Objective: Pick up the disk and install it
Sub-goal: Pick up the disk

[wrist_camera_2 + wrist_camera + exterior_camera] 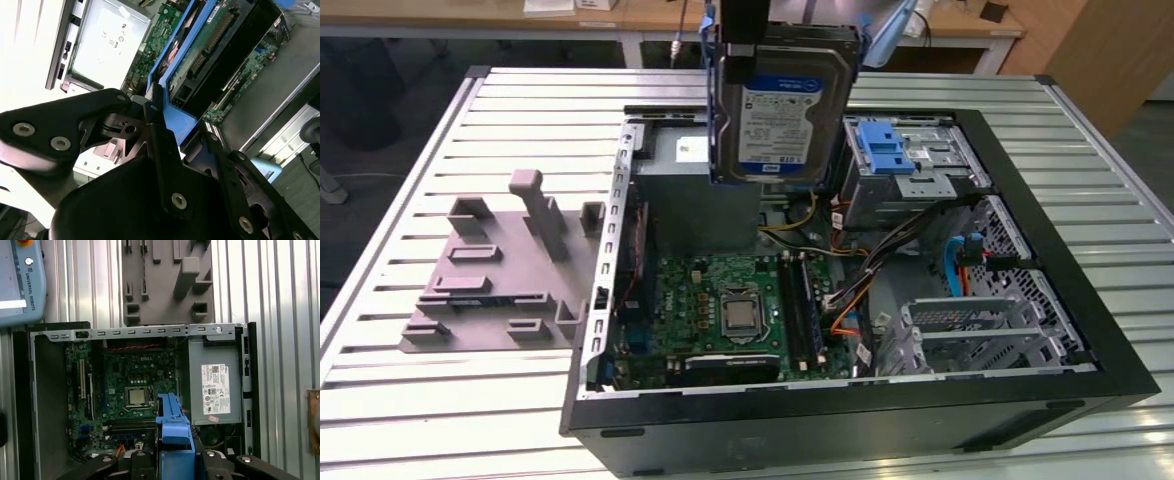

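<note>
**A:** Start at the left of the exterior view. What's there?

**B:** A grey holder plate (494, 270) with upright pegs and slots. It lies flat on the slatted metal surface (427, 420), just beside the computer case (854, 425). My guess is it's a parking rack, kept within the arm's reach.

**A:** And the case?

**B:** It's on its side with the cover off, so the inside faces up for access from above. The motherboard (720, 310) is at lower middle, with the grey power supply box (694, 190) behind it.

**A:** Where's the disk?

**B:** Upper middle. The disk (785, 110) hangs on edge in the air, label toward the camera. It is above the power supply box and apart from everything below.

**A:** What about the claw?

**B:** In the second wrist view the claw (180, 125) pinches the blue carrier (174, 425), with a black finger (155, 130) pressed against the plastic. Gripping the frame's end probably leaves the drive body free to go down first.

**A:** What's further right?

**B:** The blue latch (897, 150) on the drive bay sits just right of the disk and lower. Below it is a tangle of cables (903, 238), then a perforated cage (974, 325) at lower right. The disk is lifted but not seated in any bay.
</note>
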Robot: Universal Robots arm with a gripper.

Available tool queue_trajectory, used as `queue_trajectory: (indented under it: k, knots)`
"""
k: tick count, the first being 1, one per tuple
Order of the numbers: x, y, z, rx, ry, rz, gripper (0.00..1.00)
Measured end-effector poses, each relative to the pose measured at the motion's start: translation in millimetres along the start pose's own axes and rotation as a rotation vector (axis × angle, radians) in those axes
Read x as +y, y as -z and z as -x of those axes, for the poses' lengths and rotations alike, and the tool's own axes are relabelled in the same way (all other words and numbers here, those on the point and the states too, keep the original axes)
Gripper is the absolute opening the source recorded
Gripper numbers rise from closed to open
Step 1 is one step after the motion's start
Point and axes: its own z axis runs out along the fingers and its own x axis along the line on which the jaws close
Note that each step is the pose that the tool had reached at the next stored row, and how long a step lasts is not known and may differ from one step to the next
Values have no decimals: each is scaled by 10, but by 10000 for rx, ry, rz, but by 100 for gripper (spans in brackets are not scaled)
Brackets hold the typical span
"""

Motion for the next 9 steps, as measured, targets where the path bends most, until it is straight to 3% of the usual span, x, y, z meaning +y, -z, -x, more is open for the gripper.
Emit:
queue_trajectory:
  k: [4, 9]
  knots:
    - [-42, 0, -5, -1, -14, 0, 36]
    - [-46, 0, -5, 0, -15, -1, 36]
